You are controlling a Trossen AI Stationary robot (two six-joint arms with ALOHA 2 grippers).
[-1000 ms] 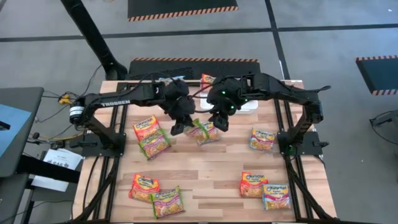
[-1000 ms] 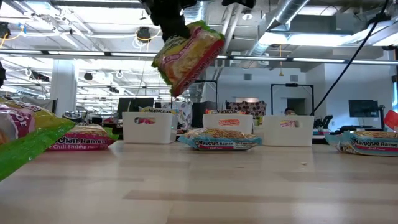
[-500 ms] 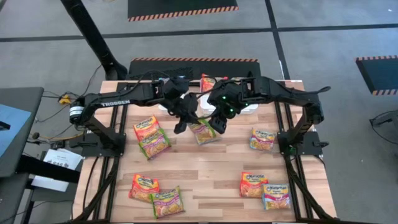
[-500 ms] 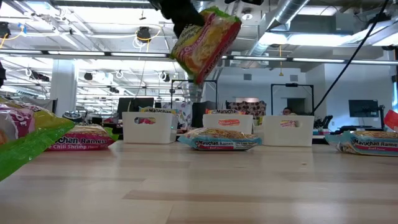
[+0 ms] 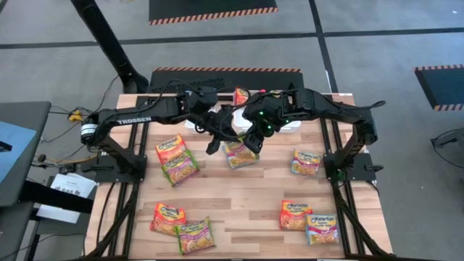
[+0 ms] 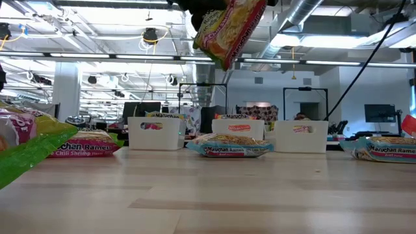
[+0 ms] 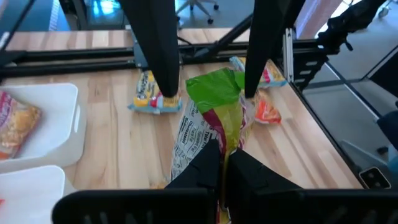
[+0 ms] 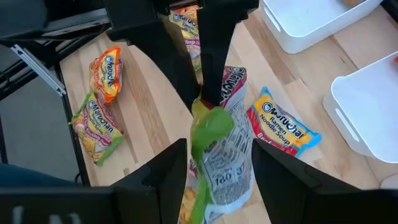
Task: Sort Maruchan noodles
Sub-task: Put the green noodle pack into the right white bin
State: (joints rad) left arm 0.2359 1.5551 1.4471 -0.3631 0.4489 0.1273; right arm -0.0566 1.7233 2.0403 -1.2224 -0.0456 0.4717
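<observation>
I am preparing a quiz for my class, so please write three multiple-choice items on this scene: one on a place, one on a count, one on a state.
1. Where is the green-edged packet?
A inside a box
B lying flat among the others
C in the air above the table

2. How many white bins does the low view show?
A two
B three
C five

3. How are the right gripper fingers?
A open, on either side of the packet
B shut on a blue packet
C out of every view

Answers:
1 C, as the left gripper, fingers shut on it, holds it up.
2 B, as three stand in a row.
3 A, as a gap shows beside each finger.
</observation>
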